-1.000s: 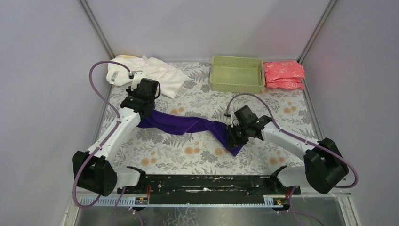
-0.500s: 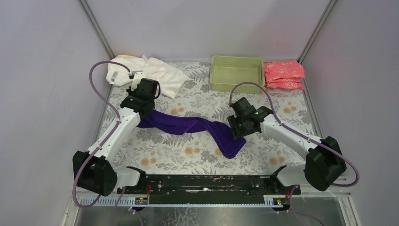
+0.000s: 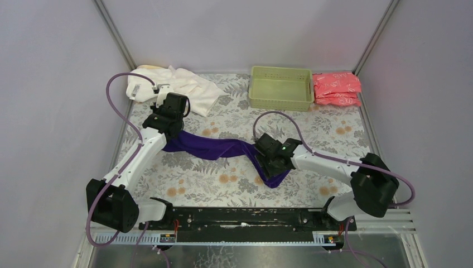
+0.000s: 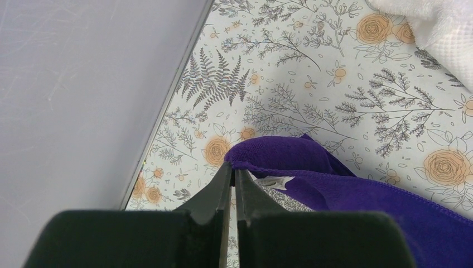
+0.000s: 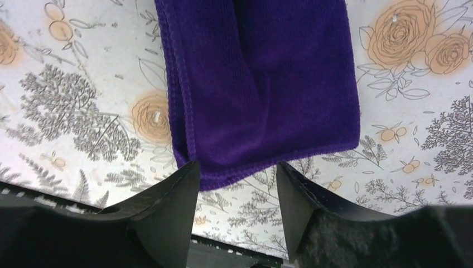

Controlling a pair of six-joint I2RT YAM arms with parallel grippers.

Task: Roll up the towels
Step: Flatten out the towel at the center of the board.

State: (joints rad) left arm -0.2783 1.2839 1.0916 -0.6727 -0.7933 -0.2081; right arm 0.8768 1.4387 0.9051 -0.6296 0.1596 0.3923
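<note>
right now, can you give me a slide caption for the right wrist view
Open right tool poised over the end of the dark purple towel on the floral tabletop.

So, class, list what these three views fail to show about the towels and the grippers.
Top view: the left arm's wrist covers the left gripper and the purple towel's left end.
Top view: the white towel hides most of the pale yellow towel.
Left wrist view: the frame corner cuts the white towel off.
Right wrist view: the top edge cuts the purple towel off above the open right gripper.
</note>
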